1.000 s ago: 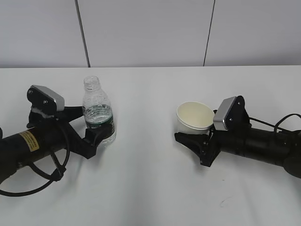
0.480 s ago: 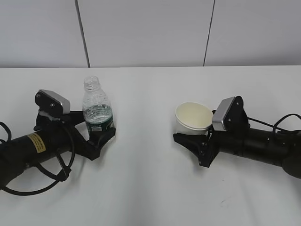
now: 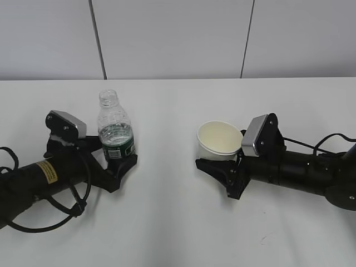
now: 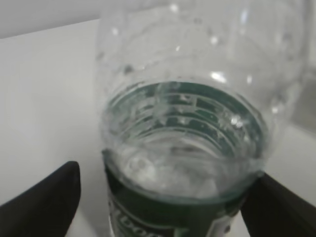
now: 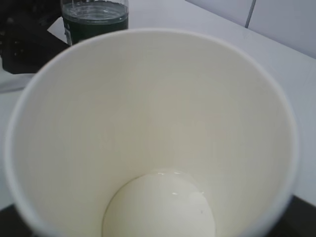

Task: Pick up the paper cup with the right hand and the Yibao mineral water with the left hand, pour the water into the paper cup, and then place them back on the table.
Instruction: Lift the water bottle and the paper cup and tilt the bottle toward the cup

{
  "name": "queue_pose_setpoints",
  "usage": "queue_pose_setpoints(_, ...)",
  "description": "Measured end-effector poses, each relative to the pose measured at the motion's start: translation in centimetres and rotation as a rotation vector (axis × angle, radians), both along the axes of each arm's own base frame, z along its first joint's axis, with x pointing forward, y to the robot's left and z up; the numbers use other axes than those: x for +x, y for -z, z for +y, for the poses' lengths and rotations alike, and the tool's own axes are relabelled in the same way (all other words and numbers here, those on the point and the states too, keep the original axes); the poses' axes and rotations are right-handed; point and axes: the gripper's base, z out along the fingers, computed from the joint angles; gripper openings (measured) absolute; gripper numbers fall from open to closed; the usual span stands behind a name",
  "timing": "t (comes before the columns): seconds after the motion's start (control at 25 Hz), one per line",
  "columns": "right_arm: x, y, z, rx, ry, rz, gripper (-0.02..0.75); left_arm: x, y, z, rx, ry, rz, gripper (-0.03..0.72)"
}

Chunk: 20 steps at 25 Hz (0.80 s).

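Note:
The Yibao mineral water (image 3: 115,130) stands upright and capless on the white table (image 3: 178,222), left of centre. My left gripper (image 3: 117,157) lies low around its base, open; in the left wrist view the bottle (image 4: 182,148) fills the frame between two black fingertips (image 4: 42,200), with a strip of table showing beside the left one. My right gripper (image 3: 214,158) is shut on the paper cup (image 3: 218,140), whose mouth tips towards the exterior camera. The cup's cream inside (image 5: 158,123) fills the right wrist view, with the bottle (image 5: 94,17) beyond its rim.
A grey panelled wall (image 3: 167,39) runs behind the table's far edge. Black cables trail from both arms, one looping near the front left (image 3: 55,214). About a hand's width of bare tabletop separates the bottle and the cup.
My left arm has sunk a little, with its fingers still round the standing bottle. My right gripper has moved left, carrying the cup with it.

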Motion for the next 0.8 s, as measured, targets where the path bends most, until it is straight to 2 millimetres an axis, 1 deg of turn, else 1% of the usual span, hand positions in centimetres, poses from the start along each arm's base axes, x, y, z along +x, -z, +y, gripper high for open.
queue_pose_setpoints(0.16, 0.0, 0.0, 0.0, 0.0, 0.0, 0.0, 0.493, 0.16, 0.54, 0.12, 0.001, -0.021, 0.015, 0.588)
queue_pose_setpoints(0.52, 0.01, 0.0, -0.01, 0.0, 0.001, 0.0, 0.493, 0.54, 0.35, 0.06, -0.004, -0.027, 0.003, 0.586)
queue_pose_setpoints(0.64, 0.01, 0.0, -0.01, 0.0, 0.001, 0.0, 0.493, 0.7, 0.26, 0.02, -0.006, -0.026, -0.003, 0.562)
queue_pose_setpoints(0.8, 0.01, 0.0, -0.01, 0.0, 0.001, 0.0, 0.493, 0.68, 0.27, 0.0, -0.005, -0.023, -0.003, 0.504)
